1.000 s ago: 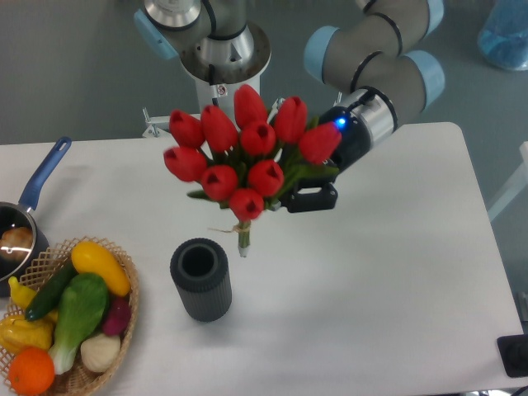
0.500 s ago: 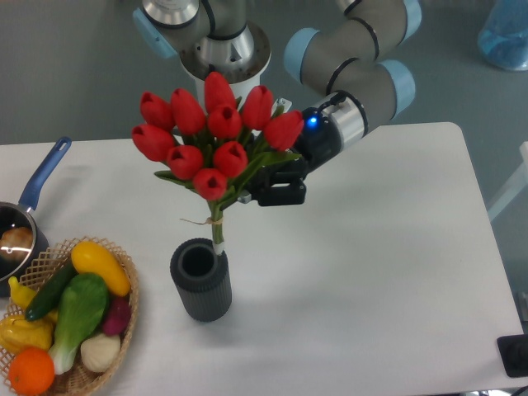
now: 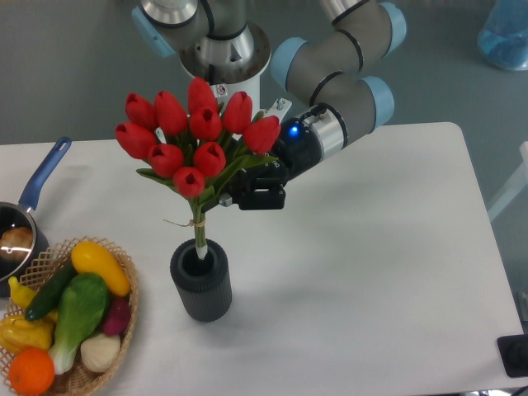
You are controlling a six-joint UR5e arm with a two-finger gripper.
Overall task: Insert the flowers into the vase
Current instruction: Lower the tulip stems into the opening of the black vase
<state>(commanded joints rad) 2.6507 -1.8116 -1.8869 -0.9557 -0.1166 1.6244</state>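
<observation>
Camera: gripper (image 3: 233, 191) clamped on flowers (image 3: 192, 140) at leafy stems; bunch top-heavy, light, soft. Stem tips entering vase (image 3: 200, 280) mouth.

Bright, even light; a soft shadow right of the vase (image 3: 200, 280); focus perhaps slightly soft.

No legible text, brand, number or sign is recorded anywhere in the view. A small white label with a red mark (image 3: 219, 90) is noted on the robot's base column at 12 o'clock, above the flowers (image 3: 191, 136), but its content is too small to be read. No markings are seen on the vase (image 3: 200, 280) or the wicker basket (image 3: 124, 318).
</observation>
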